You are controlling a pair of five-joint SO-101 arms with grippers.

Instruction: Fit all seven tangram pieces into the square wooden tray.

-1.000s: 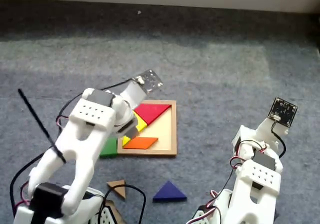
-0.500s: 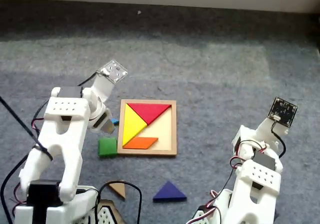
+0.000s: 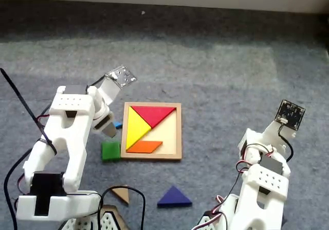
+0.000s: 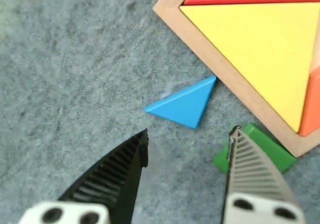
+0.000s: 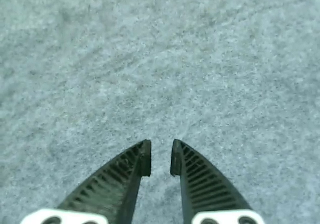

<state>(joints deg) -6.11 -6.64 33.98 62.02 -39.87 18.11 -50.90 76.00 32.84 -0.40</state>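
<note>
The left gripper (image 4: 189, 133) gapes wide before the blue triangle (image 4: 182, 105) beside the tray (image 4: 225, 69). The right gripper (image 5: 160, 158) hangs nearly closed over carpet (image 5: 150, 58).

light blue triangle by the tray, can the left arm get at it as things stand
Probably yes. The left gripper hangs open over the light blue triangle with nothing between them, though the tray rim and green piece sit close alongside.

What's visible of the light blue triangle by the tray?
The light blue triangle is a small, flat, smooth-faced piece lying on the grey carpet outside the wooden tray, one tip meeting its outer edge. The green piece is near but apart. The left arm's open jaws hang just short of it, not touching.
</note>
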